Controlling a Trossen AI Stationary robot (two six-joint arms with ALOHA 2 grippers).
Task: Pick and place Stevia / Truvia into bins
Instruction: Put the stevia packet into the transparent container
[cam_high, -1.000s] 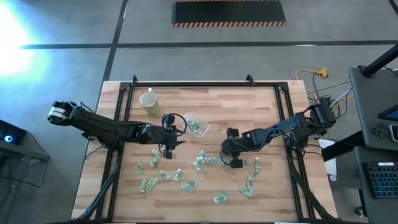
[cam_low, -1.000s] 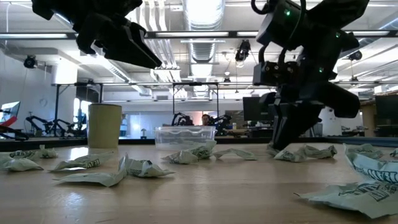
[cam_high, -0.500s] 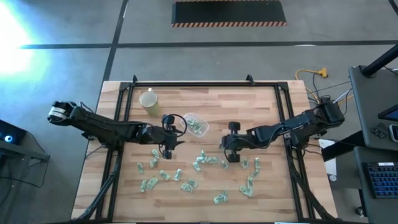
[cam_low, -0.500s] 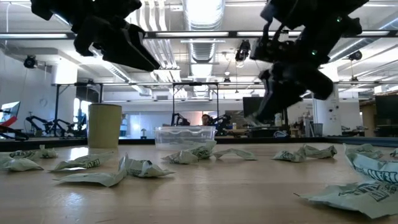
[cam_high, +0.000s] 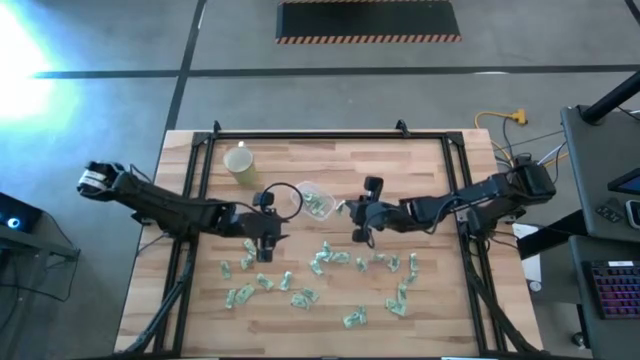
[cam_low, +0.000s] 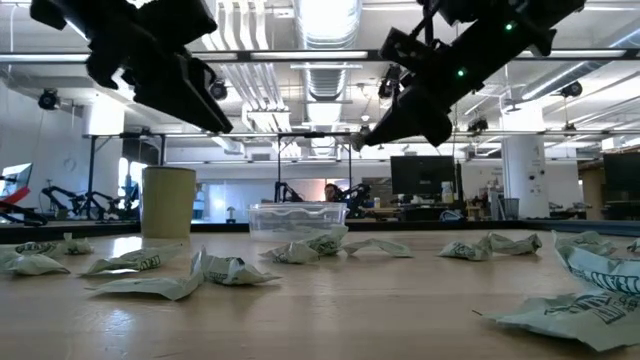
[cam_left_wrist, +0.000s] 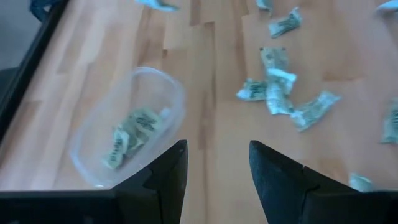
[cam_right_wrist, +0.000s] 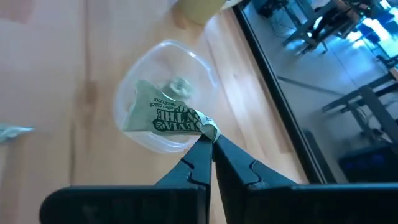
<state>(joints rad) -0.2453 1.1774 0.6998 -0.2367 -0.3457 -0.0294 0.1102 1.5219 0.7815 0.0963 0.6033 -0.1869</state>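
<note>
Pale green-and-white sachet (cam_right_wrist: 166, 117) pinched by one corner in the right hand (cam_right_wrist: 211, 144), raised above the wooden worktop (cam_high: 330, 160) just beside the clear tub (cam_high: 316, 198), which already contains a few sachets. The left hand (cam_left_wrist: 214, 162), fingers spread and carrying nothing, hovers near the tub's other side. Many more sachets (cam_high: 325, 258) lie scattered across the worktop. A pale yellow cup (cam_high: 239, 164) stands nearby.

Pale green-and-white sachets (cam_high: 322, 262), clear tub (cam_high: 312, 198), pale yellow cup (cam_high: 239, 163), light wooden table (cam_high: 420, 170)
</note>
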